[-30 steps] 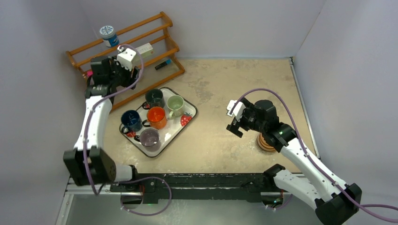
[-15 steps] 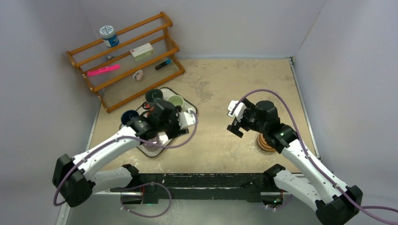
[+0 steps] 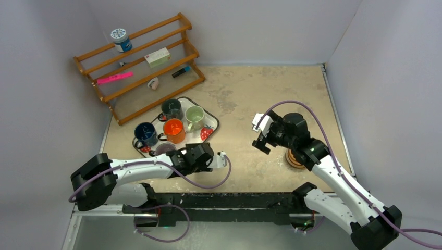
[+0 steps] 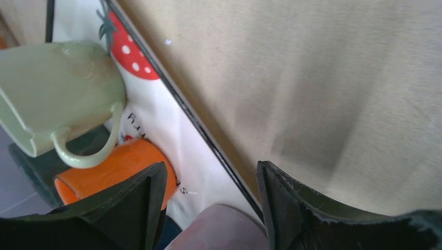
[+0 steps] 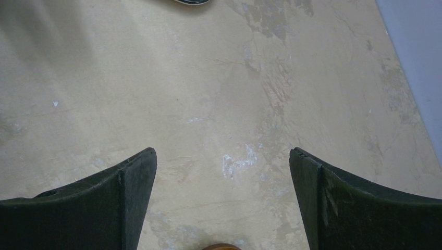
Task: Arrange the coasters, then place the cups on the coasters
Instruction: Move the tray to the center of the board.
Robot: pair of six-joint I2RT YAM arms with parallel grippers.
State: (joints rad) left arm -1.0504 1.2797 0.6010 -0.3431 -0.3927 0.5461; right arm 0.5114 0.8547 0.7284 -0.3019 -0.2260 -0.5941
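Note:
Five cups stand on the strawberry-print tray [image 3: 210, 126]: dark grey-green [image 3: 171, 108], pale green [image 3: 195, 115], orange [image 3: 174, 129], dark blue [image 3: 145, 133] and purple-grey [image 3: 164, 149], the last partly hidden by my left arm. My left gripper [image 3: 182, 154] lies low at the tray's front corner, open. In the left wrist view the purple-grey cup [image 4: 219, 232] shows low between the fingers of the left gripper [image 4: 209, 165], with the orange cup [image 4: 112, 166] and the pale green cup [image 4: 57, 88] beyond. The coasters [image 3: 295, 159] are stacked under my right arm. My right gripper [image 3: 259, 138] hangs open over bare table.
A wooden rack [image 3: 136, 67] stands at the back left and holds a blue-and-white jar [image 3: 120, 38], a pink marker [image 3: 114, 78] and a small box [image 3: 157, 57]. White walls close the table's left, back and right sides. In the right wrist view, the coaster stack's edge [image 5: 221, 246] peeks in at the bottom.
My left arm has swung from the rack at the back left, across the tray, down to the tray's front corner. The right arm has not moved.

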